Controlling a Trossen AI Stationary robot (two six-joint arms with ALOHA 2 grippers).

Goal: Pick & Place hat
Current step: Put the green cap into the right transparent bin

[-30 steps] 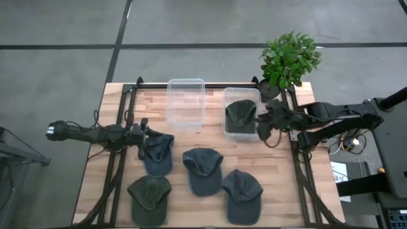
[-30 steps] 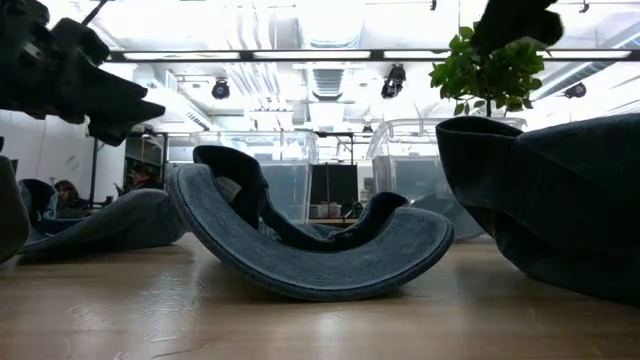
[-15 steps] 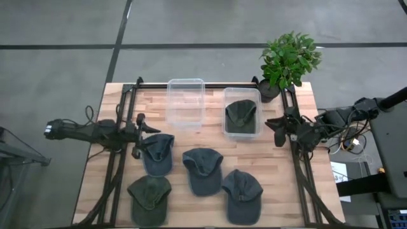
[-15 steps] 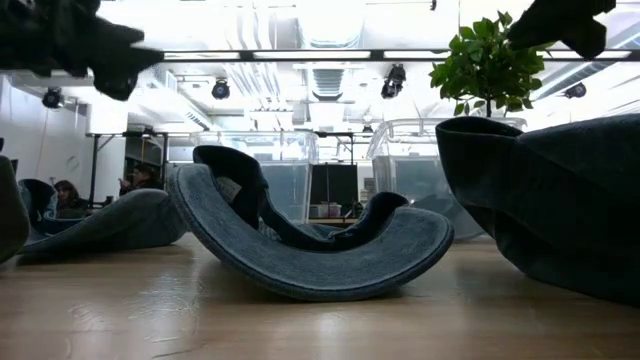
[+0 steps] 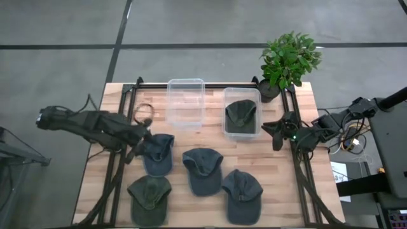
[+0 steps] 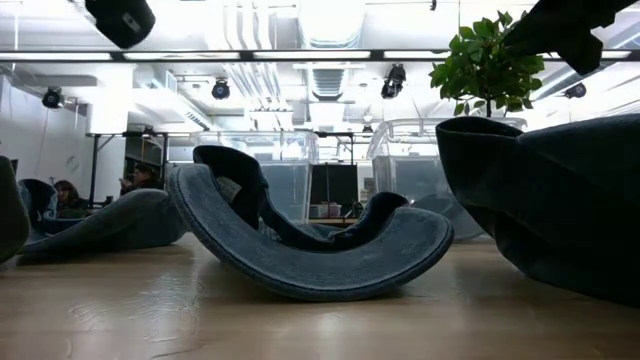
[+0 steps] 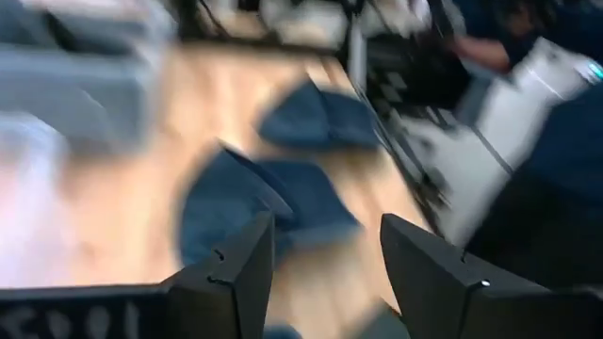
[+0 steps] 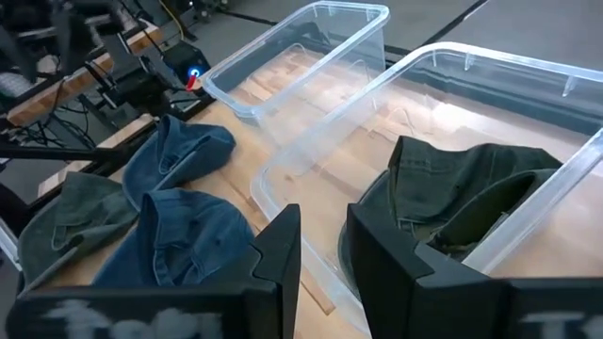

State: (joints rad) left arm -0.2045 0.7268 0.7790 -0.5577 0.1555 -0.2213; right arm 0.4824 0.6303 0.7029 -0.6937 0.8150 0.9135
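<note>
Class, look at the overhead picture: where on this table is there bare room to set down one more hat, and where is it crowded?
Free: the left clear bin is empty, and bare wood lies right of the front-right blue hat. Crowded: four hats cluster at the front centre; the right bin already holds a green hat.

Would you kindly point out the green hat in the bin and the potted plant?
green hat (image 5: 241,117), high view, middle of its crown
potted plant (image 5: 288,59), high view, middle of its leaves

Both arms are dark, slim and jointed, with black cables looping along them; the right arm (image 5: 321,130) carries a small green light.
</note>
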